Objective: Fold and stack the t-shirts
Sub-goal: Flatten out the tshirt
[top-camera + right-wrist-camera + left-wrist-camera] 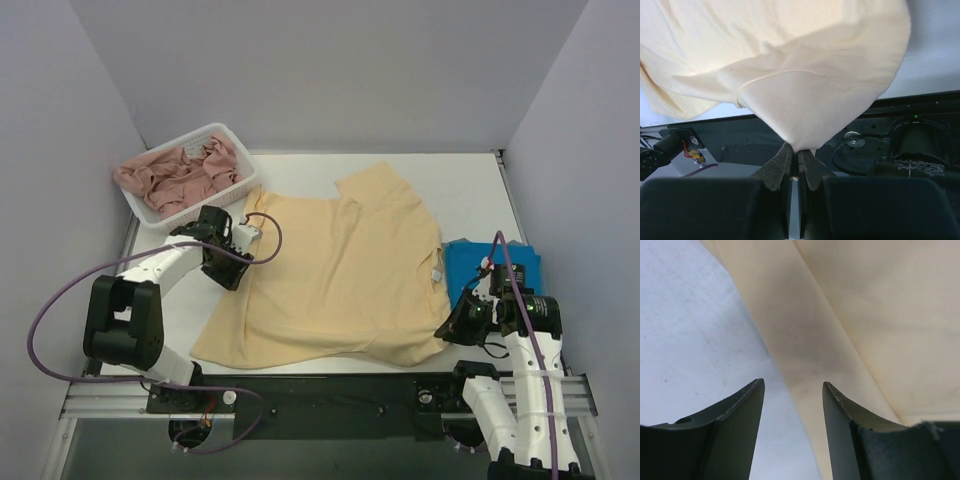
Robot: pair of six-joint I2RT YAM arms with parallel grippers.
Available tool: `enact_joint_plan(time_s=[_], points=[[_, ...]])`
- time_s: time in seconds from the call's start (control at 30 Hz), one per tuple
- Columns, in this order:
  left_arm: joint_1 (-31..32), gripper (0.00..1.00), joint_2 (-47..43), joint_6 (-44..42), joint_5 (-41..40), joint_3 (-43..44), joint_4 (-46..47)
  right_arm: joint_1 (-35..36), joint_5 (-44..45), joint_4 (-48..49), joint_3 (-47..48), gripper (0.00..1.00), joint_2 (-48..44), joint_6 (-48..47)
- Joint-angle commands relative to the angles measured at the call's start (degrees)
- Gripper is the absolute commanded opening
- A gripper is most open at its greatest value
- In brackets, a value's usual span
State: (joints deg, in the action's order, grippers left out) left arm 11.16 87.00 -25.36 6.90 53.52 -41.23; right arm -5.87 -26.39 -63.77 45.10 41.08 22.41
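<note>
The pale yellow-peach cotton t-shirt (pixel 340 280) lies opened out across the middle of the white surface (pixel 300 170), as the top view shows, its far sleeve flipped up and inward and its white neck label (pixel 437 273) near the right edge. To its right sits the bright blue t-shirt (pixel 505 265), a compact flat rectangle, so that one looks folded. Far left, a white plastic basket (pixel 215 133) holds a heap of crumpled pink cloth (pixel 180 175). The left arm (pixel 150 270) reaches to the shirt's left edge, and the right arm (pixel 520 350) is down at the near right corner.

Over to the left wrist view: the left jaws stand parted with nothing between them, poised above the line where yellow fabric (pixel 880 315) meets bare surface. Released, then, and lined up on the hem.

Now the right wrist view: the right jaws are clenched on a pinch of the yellow cloth (pixel 790 60), which rises in a peak and drapes away from them over the black rail at the near edge.

My read of progress: one shirt is done, while the yellow one is barely begun. All its folds remain, and so does stacking it with the blue one.
</note>
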Motion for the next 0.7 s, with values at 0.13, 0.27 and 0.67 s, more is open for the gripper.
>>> enact_joint_plan(time_s=[0.13,0.27,0.67], points=[[0.8,0.55,9.5,6.8,1.5,4.0,10.8,0.7,-0.2,0.3,-0.4,0.00,-1.5,-0.7],[3.4,0.37,11.8,5.3,2.3,4.1,8.4,0.8,0.3,0.3,-0.5,0.00,-1.7,-0.4],[-9.0,0.00,0.4,0.6,-2.1,4.9,-3.4,0.7,3.8,-0.4,1.1,0.00,-0.5,0.2]])
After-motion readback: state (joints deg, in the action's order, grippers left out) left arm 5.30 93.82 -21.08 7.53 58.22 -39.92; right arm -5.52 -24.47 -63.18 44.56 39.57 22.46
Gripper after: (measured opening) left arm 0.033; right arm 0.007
